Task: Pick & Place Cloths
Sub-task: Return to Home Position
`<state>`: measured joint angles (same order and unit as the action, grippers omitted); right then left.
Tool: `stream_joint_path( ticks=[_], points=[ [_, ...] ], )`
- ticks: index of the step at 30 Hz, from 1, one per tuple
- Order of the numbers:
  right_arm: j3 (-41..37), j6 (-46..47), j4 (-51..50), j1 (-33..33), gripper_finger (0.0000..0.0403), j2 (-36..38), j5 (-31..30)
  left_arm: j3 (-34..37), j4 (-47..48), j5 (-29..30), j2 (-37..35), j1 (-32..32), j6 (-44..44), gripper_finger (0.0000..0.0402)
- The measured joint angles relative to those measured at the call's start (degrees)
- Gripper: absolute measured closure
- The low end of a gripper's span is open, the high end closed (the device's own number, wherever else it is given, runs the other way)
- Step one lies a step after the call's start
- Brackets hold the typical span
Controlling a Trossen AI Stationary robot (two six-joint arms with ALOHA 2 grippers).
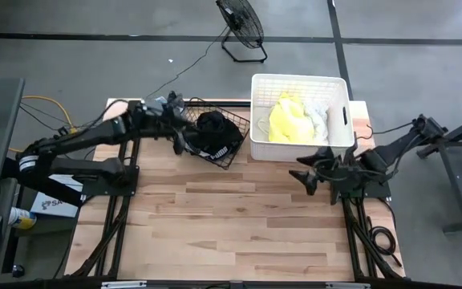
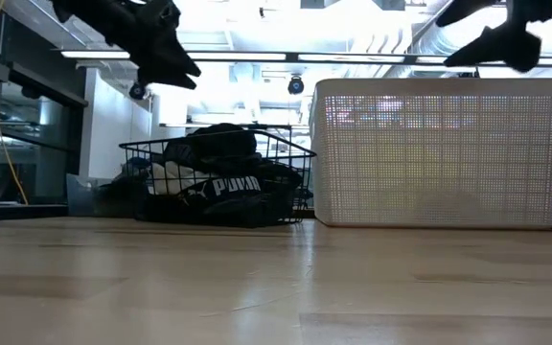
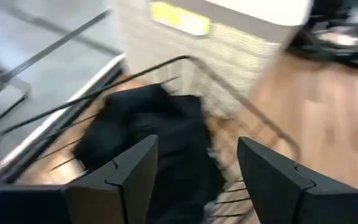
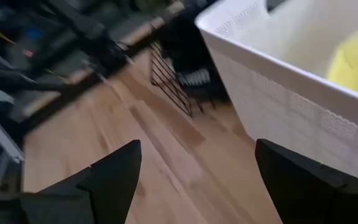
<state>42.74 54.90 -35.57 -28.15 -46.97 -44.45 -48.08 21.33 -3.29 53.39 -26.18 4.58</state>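
Wooden table point(image 1: 239, 225) planks fill the lower middle of your overhead view. At the far edge you have the white tub point(image 1: 342, 120), with the neon yellow cloth point(image 1: 285, 120) and some pale pieces inside. Just beside it, on the left arm's side, the black wire basket point(image 1: 241, 132) holds the black cloths point(image 1: 215, 132), one showing white lettering. Your left claw point(image 3: 196, 144) hangs above the basket's outer edge, fingers spread, holding nothing. Your right claw point(image 4: 197, 146) hovers over the table near the tub's front corner, also spread and empty.
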Motion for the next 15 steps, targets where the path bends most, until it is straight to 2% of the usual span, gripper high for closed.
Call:
stream_joint_path(
  ticks=[4,8,12,15],
  points=[
    [-9.2,-7.3,17.9,-2.7,0.0095,4.6,0.7,5.6,-9.4,-3.7,-1.7,4.6,-0.1,0.0183],
    [-17.4,-17.8,39.0,-3.0,0.0095,7.5,8.2,8.1,-12.9,-9.3,-3.9,8.1,-2.1,0.0183],
    [-24.2,-26.0,55.7,-0.8,0.0095,9.1,17.4,9.8,-15.4,-10.4,-6.2,11.3,-3.7,0.0183],
    [-28.6,-29.6,65.6,2.3,0.0095,10.2,22.1,11.7,-19.2,-11.5,-8.2,12.9,-4.9,0.0183]
  ],
)
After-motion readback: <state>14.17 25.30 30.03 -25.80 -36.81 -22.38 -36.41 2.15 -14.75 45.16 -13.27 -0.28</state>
